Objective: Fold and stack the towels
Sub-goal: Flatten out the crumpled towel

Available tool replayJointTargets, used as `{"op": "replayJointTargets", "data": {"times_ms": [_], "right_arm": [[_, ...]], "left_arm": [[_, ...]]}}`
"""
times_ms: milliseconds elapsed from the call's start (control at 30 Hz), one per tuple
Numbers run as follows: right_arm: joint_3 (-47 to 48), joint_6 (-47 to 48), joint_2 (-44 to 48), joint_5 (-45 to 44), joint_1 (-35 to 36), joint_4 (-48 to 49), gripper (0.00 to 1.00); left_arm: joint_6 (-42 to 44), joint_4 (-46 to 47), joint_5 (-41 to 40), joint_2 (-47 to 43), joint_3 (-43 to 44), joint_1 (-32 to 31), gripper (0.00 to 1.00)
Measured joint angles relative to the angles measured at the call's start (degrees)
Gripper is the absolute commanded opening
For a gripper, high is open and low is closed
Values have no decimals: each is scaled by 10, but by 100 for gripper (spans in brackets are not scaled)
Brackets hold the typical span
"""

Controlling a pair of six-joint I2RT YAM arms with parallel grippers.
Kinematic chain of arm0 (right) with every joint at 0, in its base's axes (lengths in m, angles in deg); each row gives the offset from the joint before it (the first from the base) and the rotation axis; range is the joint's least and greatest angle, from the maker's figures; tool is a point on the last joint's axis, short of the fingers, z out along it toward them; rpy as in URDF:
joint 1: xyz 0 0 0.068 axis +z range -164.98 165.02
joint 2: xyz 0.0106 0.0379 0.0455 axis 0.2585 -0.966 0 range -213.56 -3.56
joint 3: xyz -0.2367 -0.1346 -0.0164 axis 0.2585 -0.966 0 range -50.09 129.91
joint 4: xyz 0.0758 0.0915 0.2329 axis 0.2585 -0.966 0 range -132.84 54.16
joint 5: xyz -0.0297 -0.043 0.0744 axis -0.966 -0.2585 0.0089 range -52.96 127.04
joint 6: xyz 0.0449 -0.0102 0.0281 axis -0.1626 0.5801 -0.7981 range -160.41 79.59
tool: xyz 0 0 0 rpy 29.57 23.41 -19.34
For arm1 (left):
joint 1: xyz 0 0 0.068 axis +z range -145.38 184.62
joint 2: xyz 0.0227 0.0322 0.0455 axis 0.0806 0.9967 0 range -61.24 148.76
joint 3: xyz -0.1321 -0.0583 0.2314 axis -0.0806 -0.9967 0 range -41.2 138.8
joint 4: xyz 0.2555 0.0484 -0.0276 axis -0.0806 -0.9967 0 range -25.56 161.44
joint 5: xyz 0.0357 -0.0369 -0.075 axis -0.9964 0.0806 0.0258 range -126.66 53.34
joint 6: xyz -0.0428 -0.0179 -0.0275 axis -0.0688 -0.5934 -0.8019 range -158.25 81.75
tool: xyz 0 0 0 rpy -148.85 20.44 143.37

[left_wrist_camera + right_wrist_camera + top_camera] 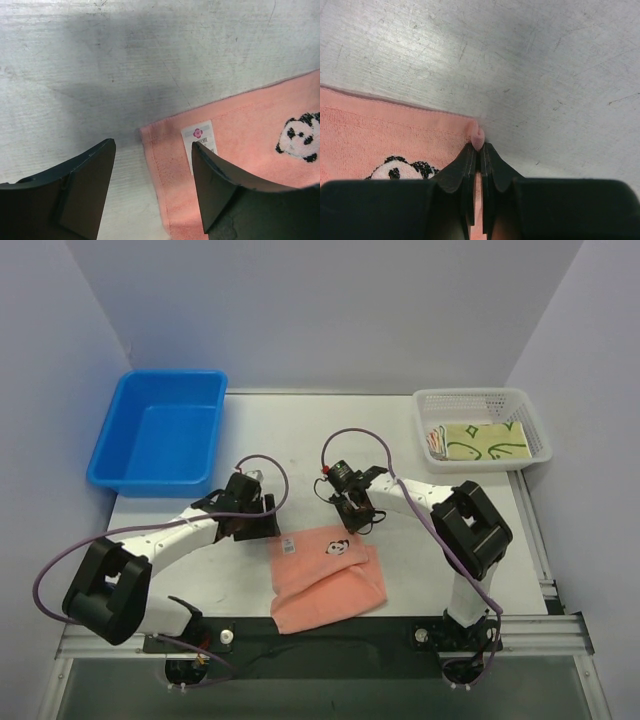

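Only in the right wrist view is a corner of the salmon-pink panda towel [380, 130] seen pinched between the pressed-together fingers of the right gripper [479, 150]. Only in the left wrist view is the left gripper [152, 150] shown spread apart, nothing held, over another corner beside a white label [199, 137]. From above, one such towel is counted on the table [300, 430], low in the centre, and two containers: a blue bin [160, 435] at upper left and a white basket [470, 393] at upper right, in which one folded pale green duck towel [487, 440] is laid beside an orange-patterned cloth [435, 438].
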Motion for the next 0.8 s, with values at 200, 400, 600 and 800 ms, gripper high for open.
{"op": "replayJointTargets", "data": {"times_ms": [200,400,600,800], "right_arm": [[-5,1,3,0,0,5,0],[-9,2,6,0,0,10,0],[-16,3,11,0,0,17,0],[-22,3,15,1,0,24,0]], "left_arm": [[4,-12,-41,54,25,-45,68],[12,-40,-97,99,68,-83,61],[18,-69,-139,135,103,-100,50],[17,-82,-156,154,120,-109,35]]}}
